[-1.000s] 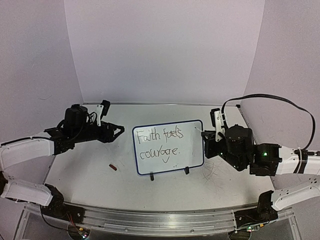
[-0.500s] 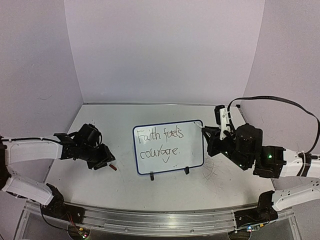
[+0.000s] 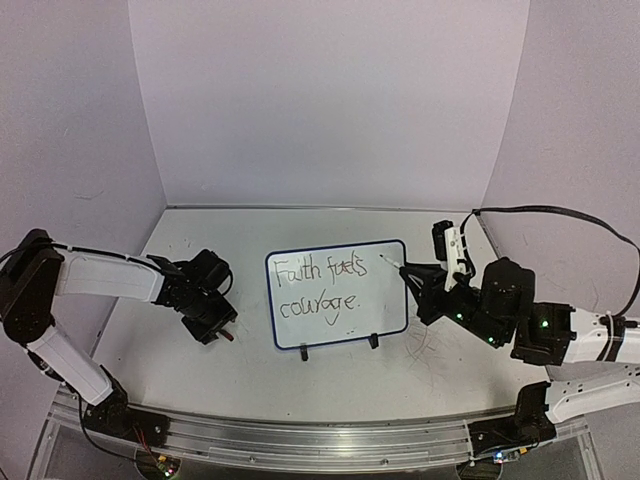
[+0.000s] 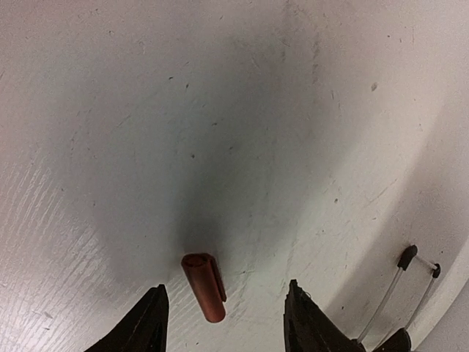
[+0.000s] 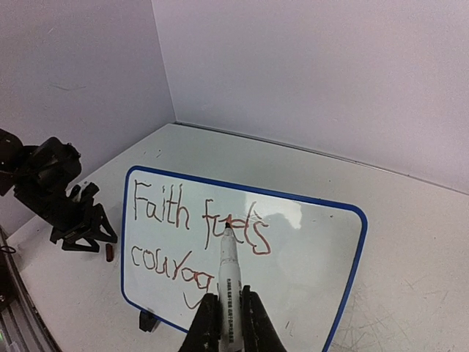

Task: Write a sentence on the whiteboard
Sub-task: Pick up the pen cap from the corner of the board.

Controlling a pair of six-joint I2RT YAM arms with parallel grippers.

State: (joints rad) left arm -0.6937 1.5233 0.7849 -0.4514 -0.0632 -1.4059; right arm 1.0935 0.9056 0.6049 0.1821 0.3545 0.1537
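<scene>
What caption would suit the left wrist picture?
Open left tool poised above a red cap lying on the table.

Top camera overlooks everything; wrist cameras look close, right one sharing the whiteboard (image 3: 385,300) (image 5: 315,249).

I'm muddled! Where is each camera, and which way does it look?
Top: high behind, looking down over both arms at the blue-rimmed white whiteboard.
Left wrist: looks down at a small red cylindrical cap; shows open left gripper.
Right wrist: faces the whiteboard; shows right gripper shut on a white marker pen.
Top and right wrist share the whiteboard.
</scene>
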